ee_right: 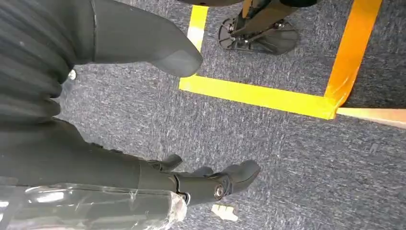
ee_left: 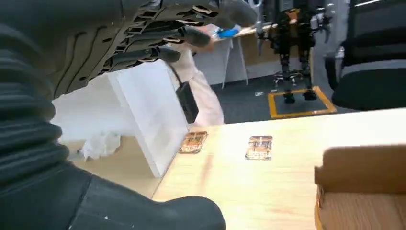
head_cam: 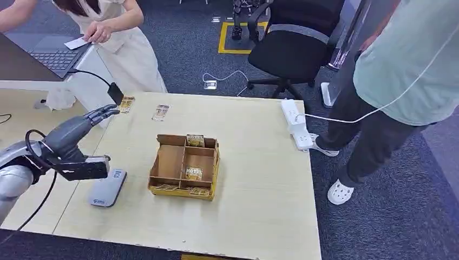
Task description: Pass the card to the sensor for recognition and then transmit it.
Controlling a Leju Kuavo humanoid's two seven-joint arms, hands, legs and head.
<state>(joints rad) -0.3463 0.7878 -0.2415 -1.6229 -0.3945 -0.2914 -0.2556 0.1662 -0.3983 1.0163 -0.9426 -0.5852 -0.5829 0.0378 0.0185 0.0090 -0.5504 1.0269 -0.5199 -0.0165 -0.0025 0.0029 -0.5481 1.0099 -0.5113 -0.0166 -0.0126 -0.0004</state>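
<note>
The left hand (head_cam: 99,115) hovered empty, fingers spread, near a card (head_cam: 126,104); grasping it, then the sensor (head_cam: 108,188), seemed next.

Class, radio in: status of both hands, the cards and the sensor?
Left hand open, empty, above table's left edge. Right hand empty, over carpet. Two cards loose at far edge; sensor bare. Nothing blocking.

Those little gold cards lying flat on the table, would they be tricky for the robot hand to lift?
Probably. The nearer card and the one beside it lie flush on the smooth table, so fingers would likely struggle to get under an edge. They look thin and light, so a push should slide them rather than tip them. Their glossy print suggests they may slip.
</note>
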